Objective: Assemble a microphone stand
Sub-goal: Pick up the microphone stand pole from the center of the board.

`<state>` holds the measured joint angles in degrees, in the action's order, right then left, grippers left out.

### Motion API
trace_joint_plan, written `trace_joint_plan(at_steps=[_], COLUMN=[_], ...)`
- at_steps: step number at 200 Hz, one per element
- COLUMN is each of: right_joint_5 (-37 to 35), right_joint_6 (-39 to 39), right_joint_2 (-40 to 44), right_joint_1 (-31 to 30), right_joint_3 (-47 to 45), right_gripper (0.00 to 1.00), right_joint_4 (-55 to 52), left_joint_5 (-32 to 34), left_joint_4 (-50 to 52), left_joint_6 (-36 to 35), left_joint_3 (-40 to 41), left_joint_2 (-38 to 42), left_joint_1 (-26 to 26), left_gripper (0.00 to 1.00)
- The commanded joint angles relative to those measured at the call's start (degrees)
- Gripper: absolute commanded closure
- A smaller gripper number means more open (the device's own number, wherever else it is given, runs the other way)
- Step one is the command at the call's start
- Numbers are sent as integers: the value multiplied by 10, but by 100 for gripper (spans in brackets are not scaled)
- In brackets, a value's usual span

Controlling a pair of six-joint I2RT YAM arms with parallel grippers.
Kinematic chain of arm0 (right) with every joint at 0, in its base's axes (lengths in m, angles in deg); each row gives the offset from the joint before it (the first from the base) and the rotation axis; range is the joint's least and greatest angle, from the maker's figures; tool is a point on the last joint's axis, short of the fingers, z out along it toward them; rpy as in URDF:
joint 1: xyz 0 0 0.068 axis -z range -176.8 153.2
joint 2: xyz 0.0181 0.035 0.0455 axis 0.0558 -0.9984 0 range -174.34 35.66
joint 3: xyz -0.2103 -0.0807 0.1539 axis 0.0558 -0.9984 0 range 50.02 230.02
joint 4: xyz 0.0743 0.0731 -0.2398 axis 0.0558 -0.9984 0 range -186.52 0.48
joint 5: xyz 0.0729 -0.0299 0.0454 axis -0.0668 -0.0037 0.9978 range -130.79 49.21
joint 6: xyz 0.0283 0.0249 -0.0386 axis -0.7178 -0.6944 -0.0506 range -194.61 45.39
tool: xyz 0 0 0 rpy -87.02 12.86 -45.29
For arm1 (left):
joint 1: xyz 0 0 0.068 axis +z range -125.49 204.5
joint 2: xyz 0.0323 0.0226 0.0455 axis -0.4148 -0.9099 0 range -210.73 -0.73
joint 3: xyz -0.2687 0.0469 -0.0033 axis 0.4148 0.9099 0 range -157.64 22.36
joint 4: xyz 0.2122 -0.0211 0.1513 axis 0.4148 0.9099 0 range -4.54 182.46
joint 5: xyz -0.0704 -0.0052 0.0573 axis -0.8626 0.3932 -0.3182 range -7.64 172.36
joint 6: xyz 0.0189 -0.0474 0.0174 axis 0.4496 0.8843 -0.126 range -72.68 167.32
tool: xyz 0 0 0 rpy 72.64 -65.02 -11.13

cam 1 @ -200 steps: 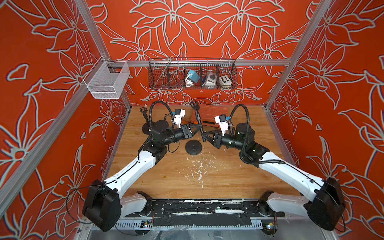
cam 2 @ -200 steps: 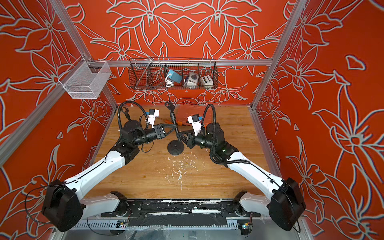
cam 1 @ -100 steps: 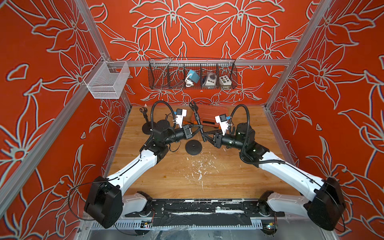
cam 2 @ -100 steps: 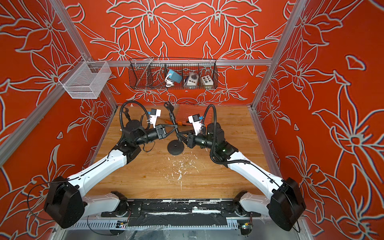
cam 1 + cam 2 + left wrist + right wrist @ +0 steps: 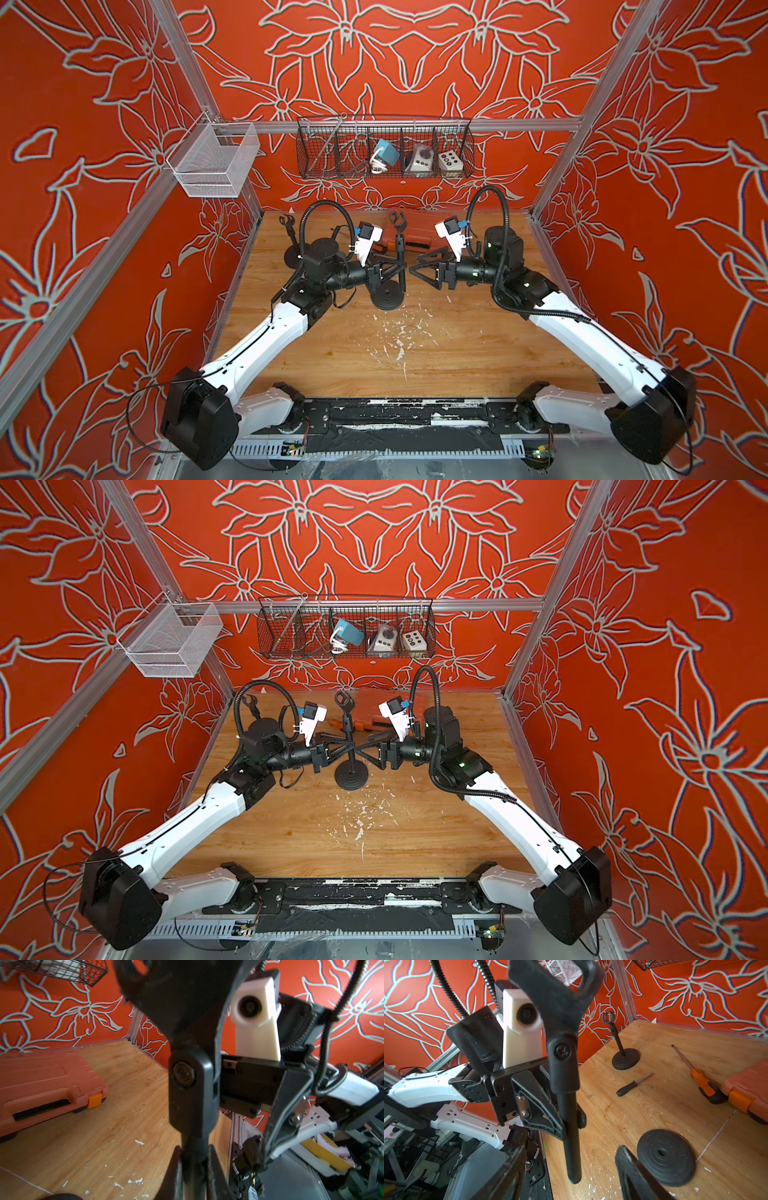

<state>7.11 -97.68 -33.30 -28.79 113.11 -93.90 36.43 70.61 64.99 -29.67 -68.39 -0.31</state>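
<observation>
Left claw (image 5: 399,266) has clamped the stand pole (image 5: 400,248); right claw (image 5: 414,266) has let go.

Top views overhead, looking down, wrist views close, sharing stand pole (image 5: 570,1142)

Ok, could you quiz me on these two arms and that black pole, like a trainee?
1. True or false: the right gripper is clamped on the pole.
2. What holds the pole up? A) the left gripper B) the right gripper C) the round base
3. Is the pole joined to the round base?
Key: 1 false, the right gripper stands open, off the pole. 2 A. 3 No, its lower end hangs free.
</observation>
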Motion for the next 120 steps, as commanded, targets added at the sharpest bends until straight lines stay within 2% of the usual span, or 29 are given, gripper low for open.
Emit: trace_joint_plan(at_steps=[1,79,105,120], right_joint_5=[71,107,105,101], right_joint_6=[45,58,51,52], right_joint_2=[-20,-84,-94,-103], right_joint_1=[12,13,14,14], right_joint_3=[42,117,122,127], right_gripper=[32,44,59,64], right_joint_4=[-37,-21,0,-4], left_joint_5=[-53,-83,-82,-81], left_joint_4=[27,67,79,78], left_joint_6=[-82,-111,-118,-116], left_joint_3=[-22,-43,-44,-45], left_joint_2=[2,-19,-24,-31], left_joint_1=[-1,-1,-1,-1], left_gripper=[100,100,100,100])
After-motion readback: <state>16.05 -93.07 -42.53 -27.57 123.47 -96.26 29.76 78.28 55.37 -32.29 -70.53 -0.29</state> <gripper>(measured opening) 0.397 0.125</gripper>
